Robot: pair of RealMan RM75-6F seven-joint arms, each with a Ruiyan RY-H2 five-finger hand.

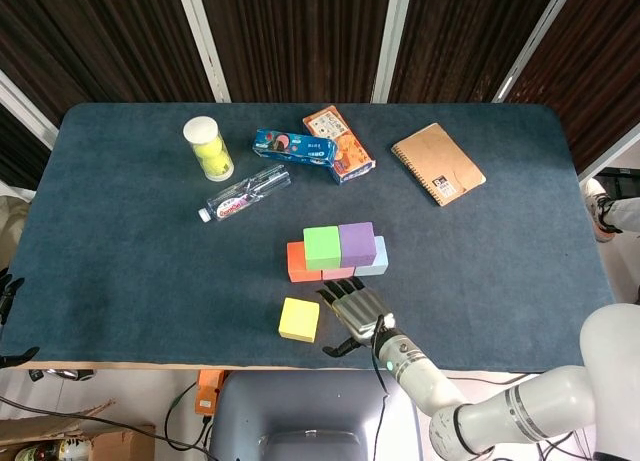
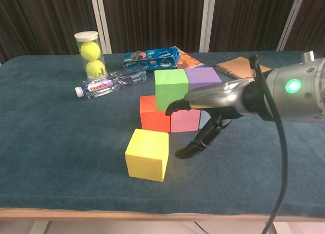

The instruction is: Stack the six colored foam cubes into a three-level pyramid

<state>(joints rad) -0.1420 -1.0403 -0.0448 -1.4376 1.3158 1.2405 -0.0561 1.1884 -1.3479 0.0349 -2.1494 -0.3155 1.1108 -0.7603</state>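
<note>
Fingers [image 2: 175,106] of the right hand [image 1: 355,311] spread and stretched forward, thumb hanging down apart from them, nothing held. Hovering low over the blue table [image 1: 130,251] near its front edge. Just to the left of the fingertips: yellow cube [image 1: 299,319], alone on the cloth, not touched. Directly ahead of the fingertips and close to them: the stack. Bottom row, left to right in the chest view: orange cube [image 2: 154,113], pink cube [image 2: 185,120], light blue cube [image 1: 376,264] (largely hidden behind the hand in the chest view). On top of that row: green cube [image 1: 322,247] at the left, purple cube [image 1: 357,242] at the right, side by side and touching. Nothing on the third level, so yellow not yet placed.

Well beyond the fingertips, toward the far edge: clear tube of tennis balls [image 1: 208,147] standing upright, plastic bottle [image 1: 246,193] lying on its side, blue snack box [image 1: 294,146] and orange snack box [image 1: 338,141] touching each other, brown spiral notebook [image 1: 438,163] off to the right.

Left hand partly seen at the left edge of the head view.
</note>
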